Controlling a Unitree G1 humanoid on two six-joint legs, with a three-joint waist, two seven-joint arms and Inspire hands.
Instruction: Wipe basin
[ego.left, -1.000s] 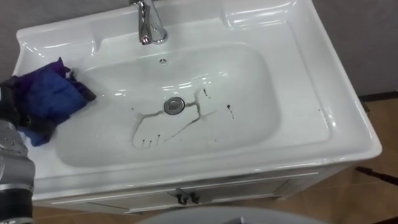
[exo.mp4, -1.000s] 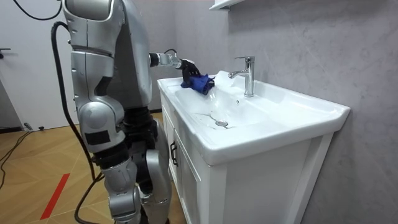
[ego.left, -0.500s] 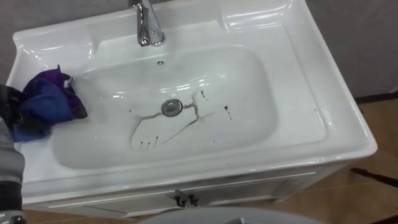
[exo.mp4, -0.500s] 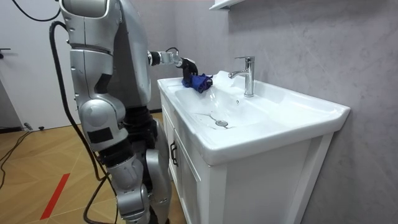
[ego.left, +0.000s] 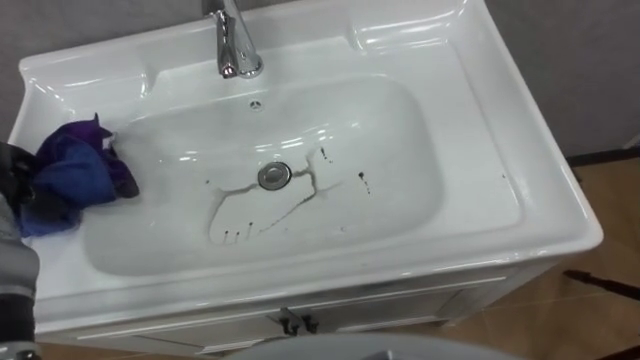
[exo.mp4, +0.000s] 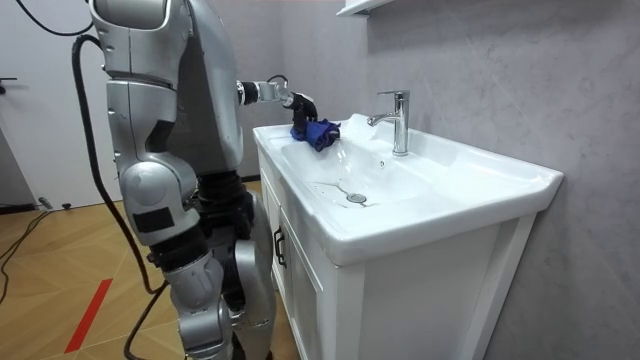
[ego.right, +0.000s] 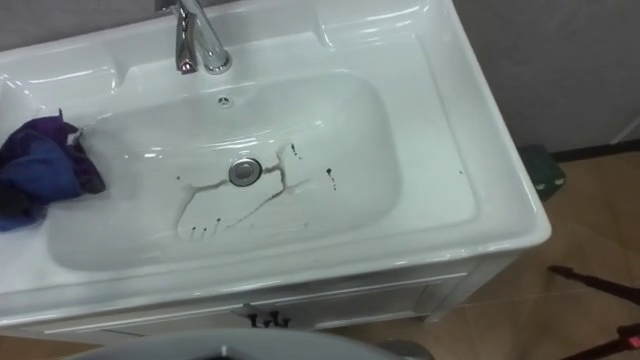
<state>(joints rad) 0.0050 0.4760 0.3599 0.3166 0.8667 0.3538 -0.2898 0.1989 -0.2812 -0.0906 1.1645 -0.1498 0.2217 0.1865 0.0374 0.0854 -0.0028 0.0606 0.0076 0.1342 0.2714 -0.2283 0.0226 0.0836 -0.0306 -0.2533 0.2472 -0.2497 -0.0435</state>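
- Blue cloth (ego.left: 75, 172) is held bunched in the clenched left hand (ego.left: 17, 188) at 9 o'clock on the basin (ego.left: 470, 110) rim.
- Dark streaks (ego.left: 250, 210) around the drain (ego.left: 273, 176) are not yet wiped; most of the work is judged left.

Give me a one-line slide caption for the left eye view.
Left hand grips a blue cloth at the left edge of the white basin; dark streaks around the drain not yet wiped.

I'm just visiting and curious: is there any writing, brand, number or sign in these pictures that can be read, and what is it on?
None can be read: the white basin, the chrome faucet, the blue cloth held in the left hand and the white cabinet below show no words, numbers or signs.
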